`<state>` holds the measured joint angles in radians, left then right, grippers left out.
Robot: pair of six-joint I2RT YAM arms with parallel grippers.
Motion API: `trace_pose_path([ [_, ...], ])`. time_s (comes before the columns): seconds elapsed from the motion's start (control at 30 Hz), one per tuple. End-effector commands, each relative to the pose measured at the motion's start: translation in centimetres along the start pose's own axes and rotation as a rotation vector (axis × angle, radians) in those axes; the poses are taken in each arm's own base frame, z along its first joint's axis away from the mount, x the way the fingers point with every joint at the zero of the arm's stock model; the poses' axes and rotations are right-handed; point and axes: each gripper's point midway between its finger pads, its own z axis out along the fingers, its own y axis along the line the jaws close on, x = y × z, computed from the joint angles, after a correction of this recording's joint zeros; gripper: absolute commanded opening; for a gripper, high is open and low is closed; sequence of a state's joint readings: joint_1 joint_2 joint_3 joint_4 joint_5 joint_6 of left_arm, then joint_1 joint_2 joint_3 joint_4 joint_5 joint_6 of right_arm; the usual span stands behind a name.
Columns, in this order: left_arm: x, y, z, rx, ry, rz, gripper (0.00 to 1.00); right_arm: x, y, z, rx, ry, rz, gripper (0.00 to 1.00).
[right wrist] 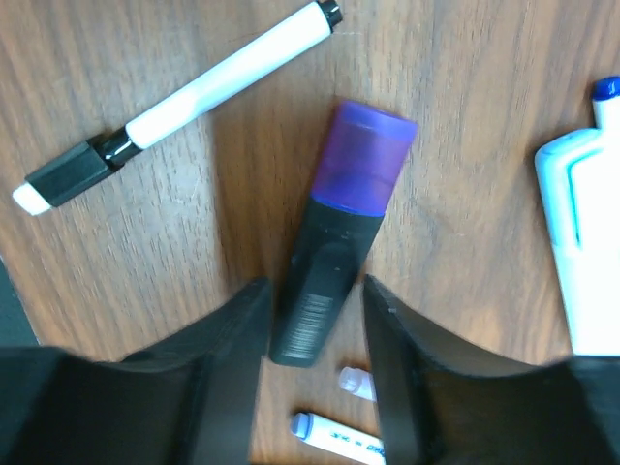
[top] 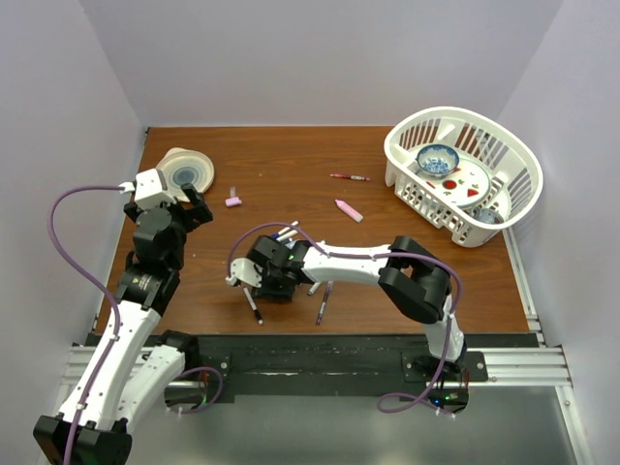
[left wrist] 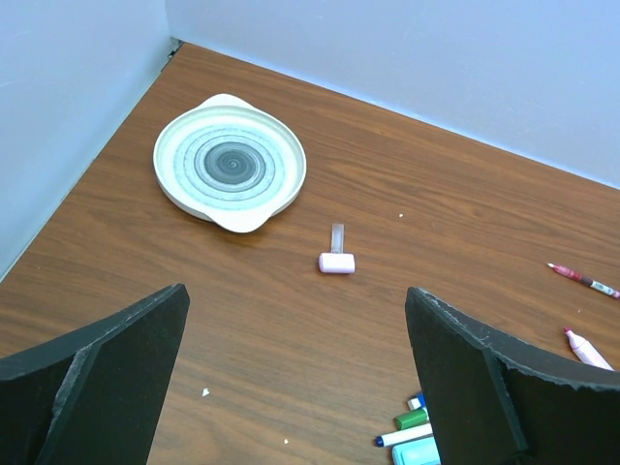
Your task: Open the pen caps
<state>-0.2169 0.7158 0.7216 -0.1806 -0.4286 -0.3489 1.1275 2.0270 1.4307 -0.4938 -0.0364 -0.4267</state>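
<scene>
Right wrist: right claw [right wrist: 315,291] straddles purple-capped highlighter [right wrist: 341,218]; pale-blue pen [right wrist: 581,242] cut off.

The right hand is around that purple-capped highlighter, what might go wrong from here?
1. The right hand straddles only the tail end of the highlighter, so it may pivot or slip when the purple cap gets pulled.
2. Its fingers sit right by small pens, which could get knocked.
3. The left hand hangs open by the plate, too far to steady the cap.
</scene>
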Motion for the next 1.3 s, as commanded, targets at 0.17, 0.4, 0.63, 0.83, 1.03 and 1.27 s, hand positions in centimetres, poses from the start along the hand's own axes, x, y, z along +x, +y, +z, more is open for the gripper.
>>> trace_pose_path([
  [0.17, -1.2, 0.3, -0.1, -0.012, -0.053, -0.032, 1.00, 0.0, -1.2, 1.0, 0.081, 0.019, 0.073, 0.13],
  [0.4, -1.2, -0.4, 0.0, 0.027, -0.055, -0.028, 1.00, -0.9, -2.7, 0.1, 0.129, -0.009, 0.132, 0.00],
  [0.63, -0.8, -1.7, -0.1, 0.111, -0.044, -0.006, 1.00, -2.6, -4.3, -3.5, 0.117, -0.113, 0.170, 0.00],
  [0.83, -0.4, -3.6, -0.3, 0.229, -0.038, 0.018, 1.00, -3.4, -4.5, -7.2, 0.038, -0.212, 0.161, 0.00],
  [1.03, 0.9, -5.3, -0.2, 0.314, 0.013, 0.015, 1.00, -2.7, -5.4, -10.4, -0.033, -0.307, 0.192, 0.00],
  [1.27, 2.3, -9.4, -1.7, 0.540, 0.080, -0.128, 1.00, -1.4, -6.4, -13.8, -0.082, -0.432, 0.259, 0.00],
])
